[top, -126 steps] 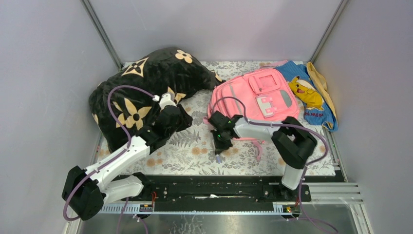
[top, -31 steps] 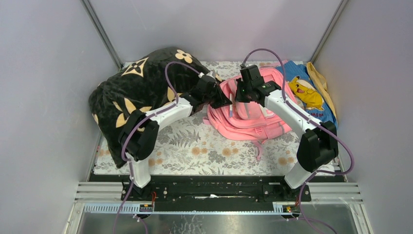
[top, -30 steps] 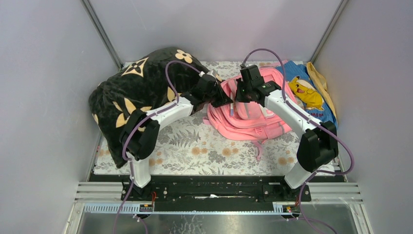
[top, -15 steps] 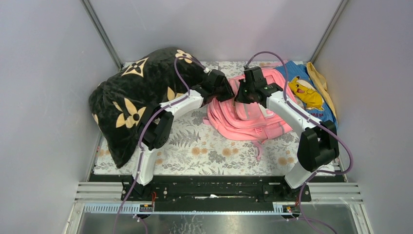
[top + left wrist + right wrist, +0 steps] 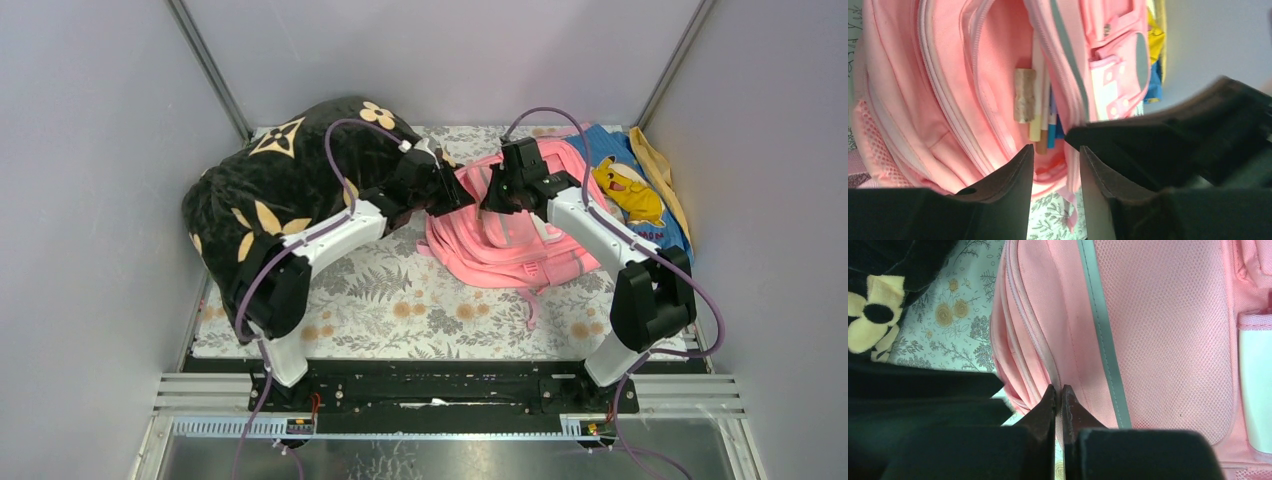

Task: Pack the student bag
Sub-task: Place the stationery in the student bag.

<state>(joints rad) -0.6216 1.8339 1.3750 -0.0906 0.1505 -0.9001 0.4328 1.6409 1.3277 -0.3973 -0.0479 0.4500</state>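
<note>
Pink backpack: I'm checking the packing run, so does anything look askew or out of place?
The backpack lies slumped and gaping open, its zip edge pinched by the right hand; pencils and a tan stub show inside. Nothing looks spilled or torn.

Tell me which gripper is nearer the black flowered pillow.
Left. The left gripper hangs just off the pillow's right edge, at the pink bag's opening; the right gripper sits beyond it, pinching the bag's seam.
</note>
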